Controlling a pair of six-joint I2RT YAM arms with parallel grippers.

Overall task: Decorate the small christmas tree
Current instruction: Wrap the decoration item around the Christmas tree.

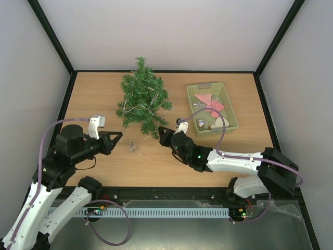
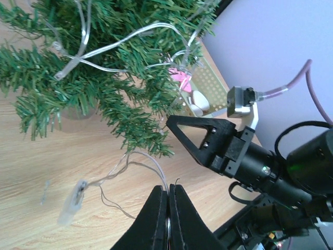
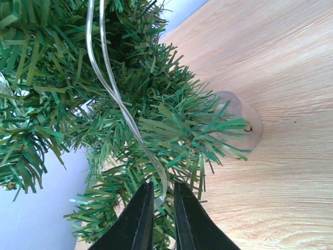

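Small christmas tree (image 1: 142,98): lay on my counter (image 1: 104,94), left of the green basket (image 1: 212,109). My left gripper (image 2: 167,208) was clenched on the clear light wire (image 2: 145,161); my right gripper (image 3: 162,208) pinched that wire.

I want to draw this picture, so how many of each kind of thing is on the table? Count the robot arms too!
Small christmas tree: 1
Clear string of lights draped on the tree: 1
Pale green basket of ornaments: 1
Robot arms: 2, the left gripper and the right gripper
Total: 5 things. The small ornaments inside the basket are too tiny to count.
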